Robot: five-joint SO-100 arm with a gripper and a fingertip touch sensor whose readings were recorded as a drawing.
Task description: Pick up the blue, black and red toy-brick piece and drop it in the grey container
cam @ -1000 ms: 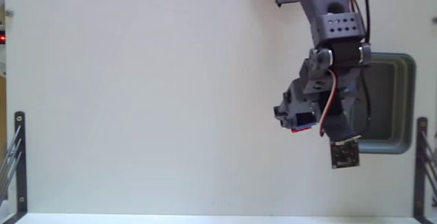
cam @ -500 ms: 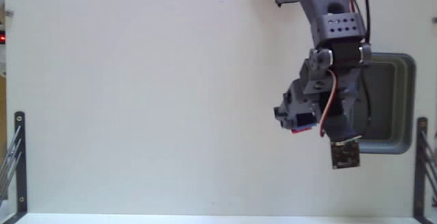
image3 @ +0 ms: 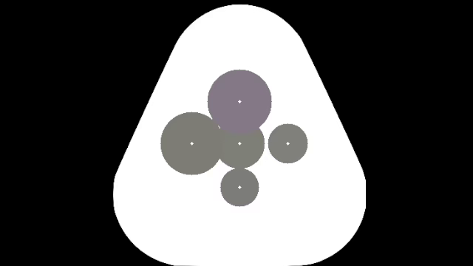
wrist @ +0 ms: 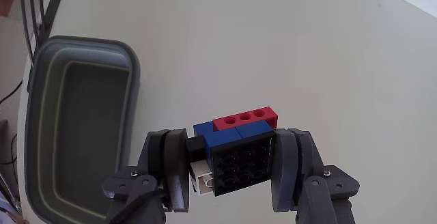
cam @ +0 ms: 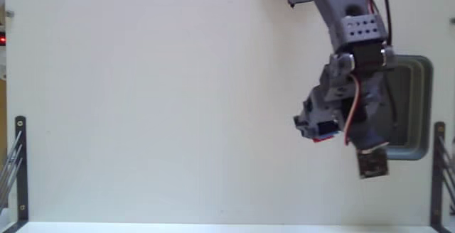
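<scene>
- Fixed view: the arm (cam: pixel 352 27) reaches down from the top edge over a pale desk (cam: pixel 142 105).
- Its gripper (cam: pixel 318 128) sits just left of the container (cam: pixel 416 105), which lies at the right side of the desk.
- The arm's lower body covers the container's left part; only the right rim and some of the darker inside show.
- The brick (cam: pixel 325 130) shows as a small blue patch with a red sliver under it, held in the dark gripper body. It lies left of the container's rim, over bare desk, not over the tray.
- In this view the fingers cannot be told apart from the rest of the gripper.
- A small dark square board (cam: pixel 373 164) with pale dots hangs at the arm's lower end, over the container's lower left corner.
- Thin black metal frames stand at the lower left (cam: pixel 20 169) and lower right (cam: pixel 437 169) edges.
- Wrist view: the two grey fingers (wrist: pixel 167 169) rise from the bottom edge and are closed on the brick (wrist: pixel 235 149), one on each side of it.
- The brick shows a black studded face toward the camera, blue plates above it, a red strip with three holes on top, and a small white piece at its lower left.
- The container (wrist: pixel 41 67) lies at the left of this view, empty as far as its inside shows, with its thick rim rounded at the corners.
- The brick is to the right of the container's rim, apart from it, with pale desk behind it.
</scene>
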